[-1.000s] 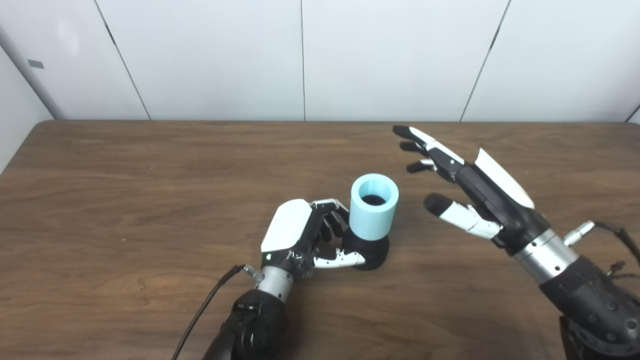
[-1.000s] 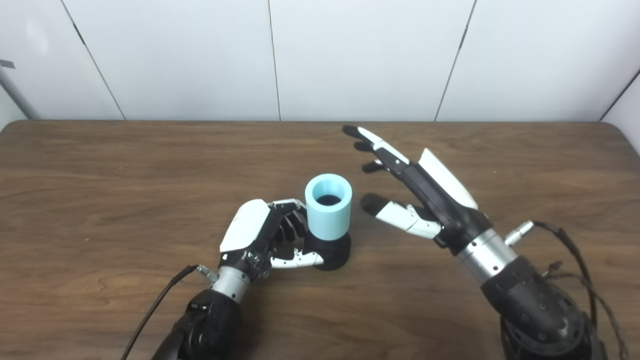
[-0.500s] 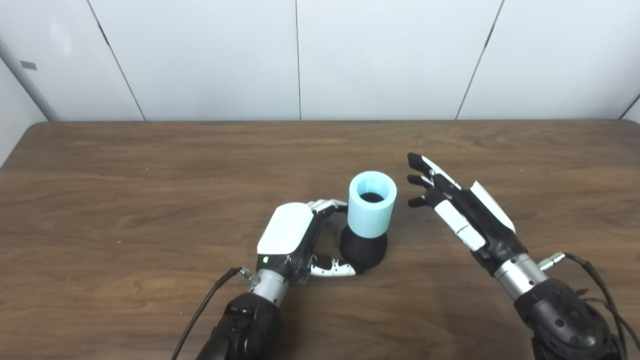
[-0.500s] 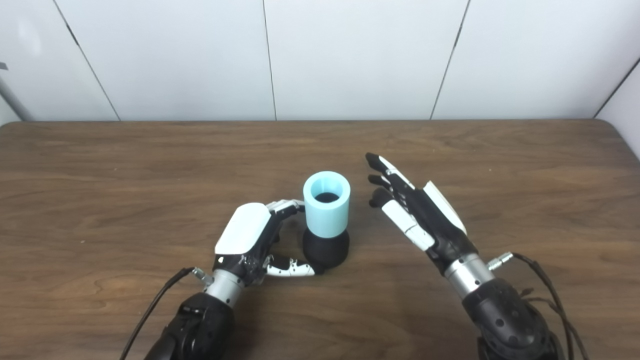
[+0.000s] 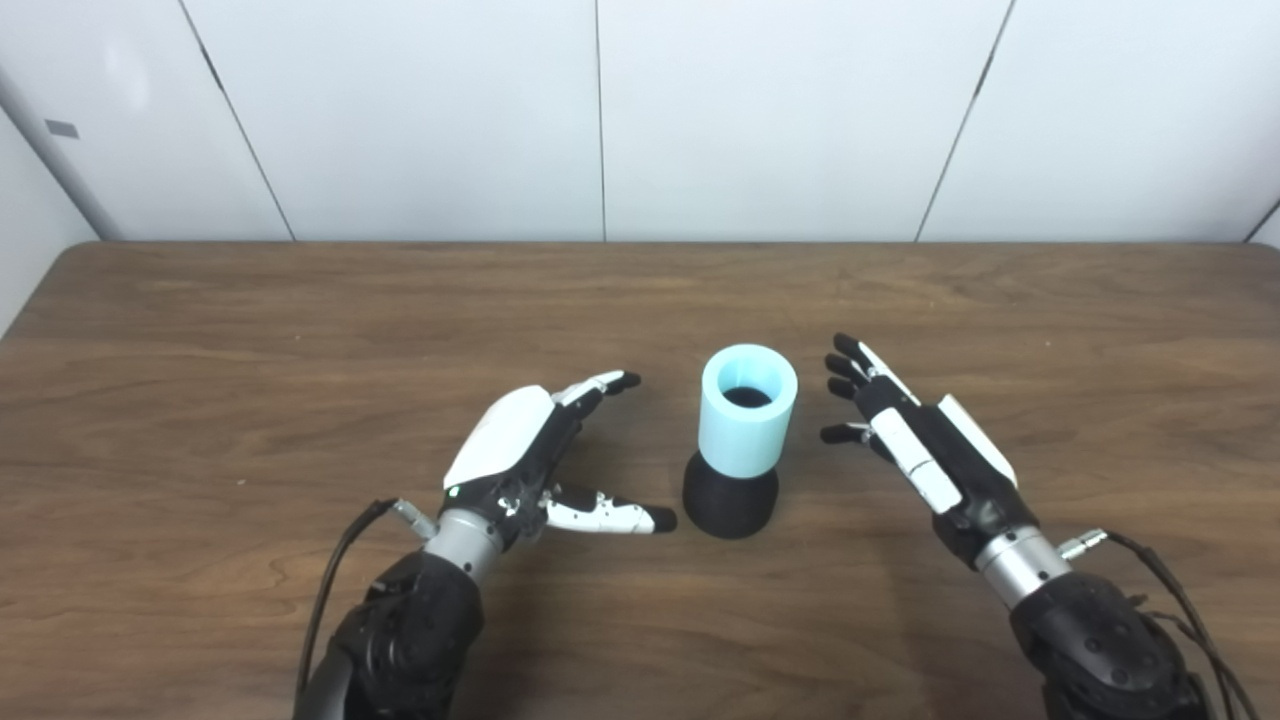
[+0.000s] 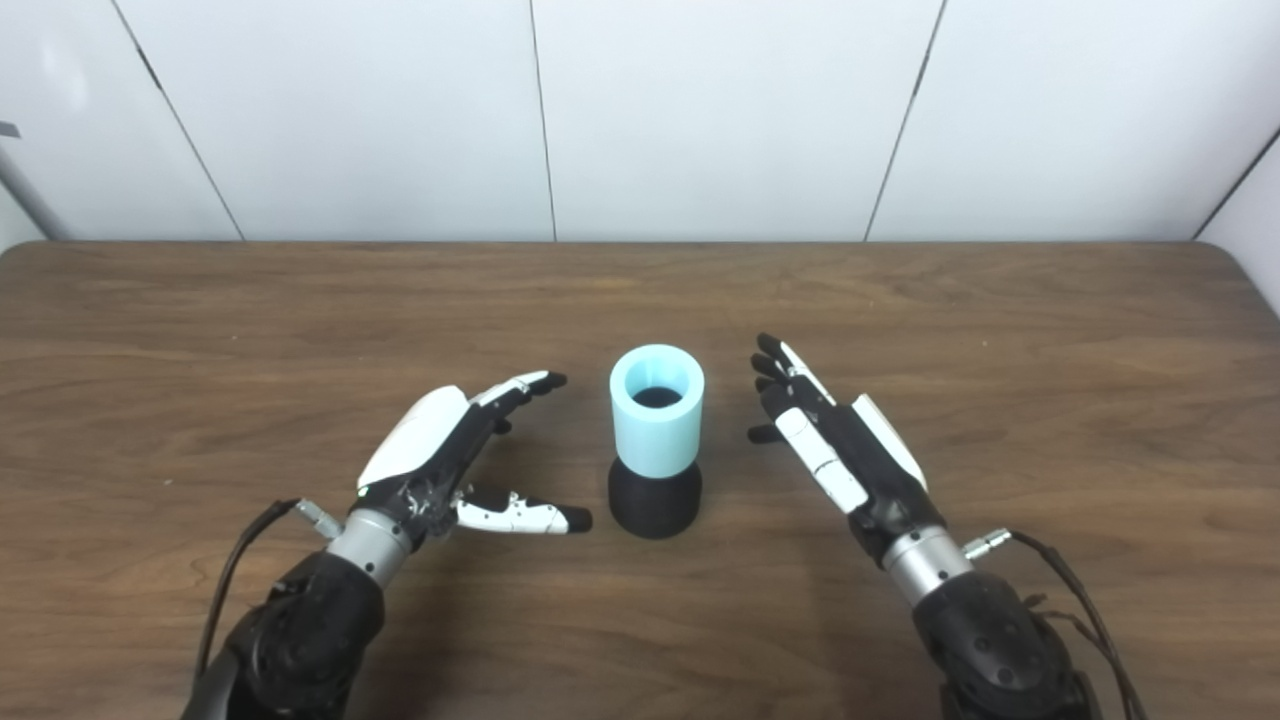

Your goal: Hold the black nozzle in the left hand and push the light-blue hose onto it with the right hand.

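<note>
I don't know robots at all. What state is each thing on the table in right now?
Light-blue hose: upright, seated on the nozzle, open end up.
Black nozzle: standing on the table, nothing holding it.
Left hand: open, beside the nozzle, not touching.
Right hand: open, beside the hose, not touching.

Nothing readable anywhere here, no labels, brand marks or numbers on anything in either view.

The left hand (image 5: pixel 520 455) and right hand (image 5: pixel 925 450) have white shells over black frames, with black-tipped fingers (image 5: pixel 600 383). Silver wrist cuffs join black forearms. A black cable (image 5: pixel 335 580) trails from each wrist.
</note>
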`<move>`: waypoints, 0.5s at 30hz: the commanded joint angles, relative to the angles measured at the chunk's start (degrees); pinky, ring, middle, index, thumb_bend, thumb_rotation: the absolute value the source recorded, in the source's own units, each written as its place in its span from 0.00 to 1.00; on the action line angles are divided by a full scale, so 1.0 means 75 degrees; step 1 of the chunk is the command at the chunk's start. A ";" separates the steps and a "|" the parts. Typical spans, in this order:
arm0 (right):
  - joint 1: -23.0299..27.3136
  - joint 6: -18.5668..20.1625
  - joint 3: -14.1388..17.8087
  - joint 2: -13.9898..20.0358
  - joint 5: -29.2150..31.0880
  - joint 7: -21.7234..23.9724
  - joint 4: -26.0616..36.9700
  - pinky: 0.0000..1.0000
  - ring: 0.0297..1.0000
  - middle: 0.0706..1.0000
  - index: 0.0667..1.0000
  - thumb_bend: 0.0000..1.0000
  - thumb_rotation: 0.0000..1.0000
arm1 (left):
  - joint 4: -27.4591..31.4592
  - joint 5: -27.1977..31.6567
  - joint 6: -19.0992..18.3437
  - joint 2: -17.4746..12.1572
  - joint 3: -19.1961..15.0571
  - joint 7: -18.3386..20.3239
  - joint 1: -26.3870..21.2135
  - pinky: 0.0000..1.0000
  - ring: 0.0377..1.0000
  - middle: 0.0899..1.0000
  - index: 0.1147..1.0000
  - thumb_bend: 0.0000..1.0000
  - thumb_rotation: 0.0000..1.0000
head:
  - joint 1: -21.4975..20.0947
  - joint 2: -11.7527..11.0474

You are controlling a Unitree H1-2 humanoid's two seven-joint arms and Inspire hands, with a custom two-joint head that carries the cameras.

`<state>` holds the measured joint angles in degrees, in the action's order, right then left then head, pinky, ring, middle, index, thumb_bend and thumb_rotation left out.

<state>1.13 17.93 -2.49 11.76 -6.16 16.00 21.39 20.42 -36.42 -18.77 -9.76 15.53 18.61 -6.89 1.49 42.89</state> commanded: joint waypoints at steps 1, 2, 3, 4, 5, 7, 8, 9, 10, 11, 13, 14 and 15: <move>0.0108 -0.0289 0.0019 -0.0103 0.0209 -0.0142 0.0057 0.78 0.94 0.96 1.00 0.58 1.00 | 0.0348 0.0388 -0.0002 -0.0009 -0.0287 -0.0085 -0.0117 0.75 0.86 0.87 0.88 0.96 0.32 | -0.0027 -0.0015; 0.0107 -0.0263 0.0007 -0.0163 0.0251 -0.0161 0.0034 0.79 0.95 0.97 1.00 0.59 1.00 | 0.0376 0.0556 -0.0027 -0.0024 -0.0406 -0.0086 -0.0091 0.75 0.86 0.87 0.88 0.95 0.32 | -0.0040 -0.0022; 0.0101 -0.0270 -0.0004 -0.0219 0.0280 -0.0184 0.0007 0.80 0.95 0.97 1.00 0.59 1.00 | 0.0390 0.0728 -0.0052 -0.0034 -0.0528 -0.0092 -0.0069 0.75 0.86 0.87 0.89 0.94 0.32 | -0.0050 -0.0027; 0.0083 -0.0294 -0.0008 -0.0294 0.0297 -0.0231 -0.0021 0.80 0.95 0.97 1.00 0.60 1.00 | 0.0386 0.0907 -0.0061 -0.0027 -0.0693 -0.0157 -0.0036 0.76 0.86 0.87 0.89 0.93 0.33 | -0.0057 -0.0030; 0.0059 -0.0341 -0.0001 -0.0375 0.0318 -0.0288 -0.0061 0.79 0.95 0.96 1.00 0.60 1.00 | 0.0359 0.1136 -0.0021 0.0015 -0.0904 -0.0279 0.0015 0.77 0.86 0.86 0.88 0.91 0.34 | -0.0057 -0.0030; 0.0015 -0.0399 0.0005 -0.0543 0.0368 -0.0406 -0.0133 0.80 0.94 0.96 0.99 0.59 1.00 | 0.0210 0.1806 0.0316 0.0133 -0.1399 -0.0573 0.0145 0.81 0.85 0.85 0.86 0.85 0.35 | -0.0053 -0.0047; -0.0012 -0.0406 0.0016 -0.0632 0.0395 -0.0478 -0.0155 0.81 0.94 0.96 0.99 0.59 1.00 | 0.0112 0.2217 0.0531 0.0228 -0.1681 -0.0732 0.0220 0.83 0.85 0.84 0.85 0.81 0.35 | -0.0053 -0.0047; -0.0037 -0.0423 0.0022 -0.0718 0.0428 -0.0539 -0.0171 0.82 0.94 0.96 0.99 0.59 1.00 | 0.0038 0.2531 0.0678 0.0304 -0.1916 -0.0870 0.0282 0.83 0.84 0.84 0.84 0.78 0.34 | -0.0052 -0.0057; -0.0068 -0.0481 0.0030 -0.0798 0.0452 -0.0602 -0.0198 0.84 0.95 0.96 0.99 0.58 1.00 | -0.0058 0.2878 0.0837 0.0412 -0.2177 -0.1022 0.0345 0.82 0.83 0.83 0.83 0.76 0.35 | -0.0062 -0.0061; -0.0103 -0.0556 0.0046 -0.0864 0.0494 -0.0655 -0.0227 0.87 0.95 0.96 0.99 0.58 1.00 | -0.0172 0.3135 0.1027 0.0480 -0.2379 -0.1170 0.0412 0.80 0.81 0.81 0.81 0.75 0.36 | -0.0066 -0.0061; -0.0172 -0.0690 0.0056 -0.0938 0.0506 -0.0747 -0.0260 0.90 0.97 0.97 0.99 0.58 1.00 | -0.0376 0.3525 0.1320 0.0563 -0.2684 -0.1398 0.0545 0.79 0.80 0.81 0.81 0.71 0.40 | -0.0136 -0.0051; -0.0214 -0.0705 0.0095 -0.0999 0.0560 -0.0804 -0.0255 0.92 0.98 0.97 0.99 0.59 1.00 | -0.0470 0.3690 0.1424 0.0598 -0.2811 -0.1503 0.0621 0.78 0.80 0.82 0.82 0.68 0.43 | -0.0157 -0.0053; -0.0261 -0.0704 0.0135 -0.1051 0.0622 -0.0853 -0.0237 0.93 0.98 0.98 0.99 0.59 1.00 | -0.0561 0.3888 0.1507 0.0637 -0.2940 -0.1584 0.0696 0.75 0.80 0.81 0.82 0.67 0.44 | -0.0170 -0.0054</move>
<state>-1.19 15.43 -2.36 4.13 -2.71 10.66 18.37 15.78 -9.62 -10.52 -5.25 -5.75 8.35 -1.17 0.18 42.45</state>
